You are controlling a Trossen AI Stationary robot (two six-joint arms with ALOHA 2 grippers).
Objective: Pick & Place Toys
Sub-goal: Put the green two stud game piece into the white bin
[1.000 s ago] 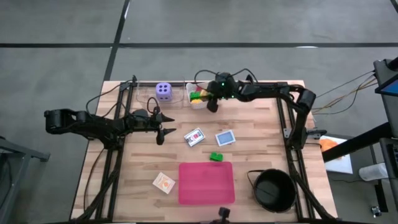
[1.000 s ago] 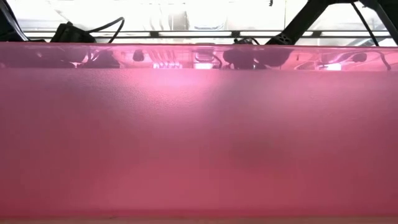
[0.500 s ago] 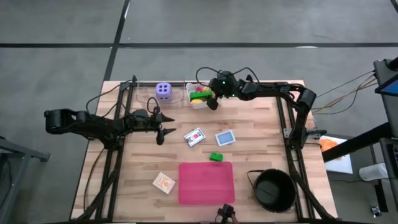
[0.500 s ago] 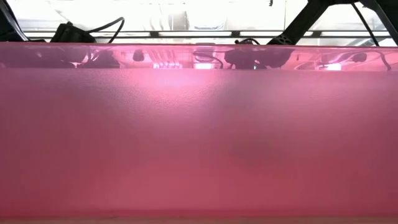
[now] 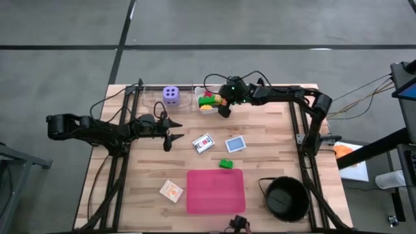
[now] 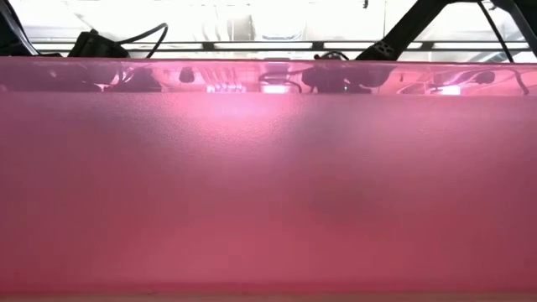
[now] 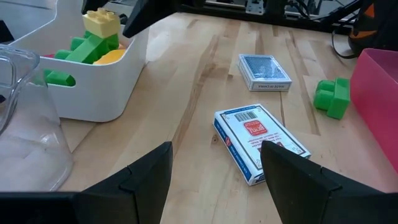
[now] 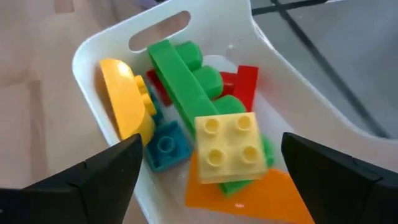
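- Pink bin (image 5: 216,190) at near counter (image 5: 273,130) edge, orange card (image 5: 171,190) beside it.
- Green block (image 5: 225,164) just beyond bin; white card (image 5: 203,143) and blue card (image 5: 235,144) mid-counter.
- Left pincer (image 5: 166,135) spread, empty, hovering near white card.
- Farther: white tub (image 5: 198,103) with yellow block (image 8: 231,147) atop green, teal, red and orange blocks; right pincer (image 5: 223,108) spread, empty, over tub.
- Purple die (image 5: 171,95) at far edge.
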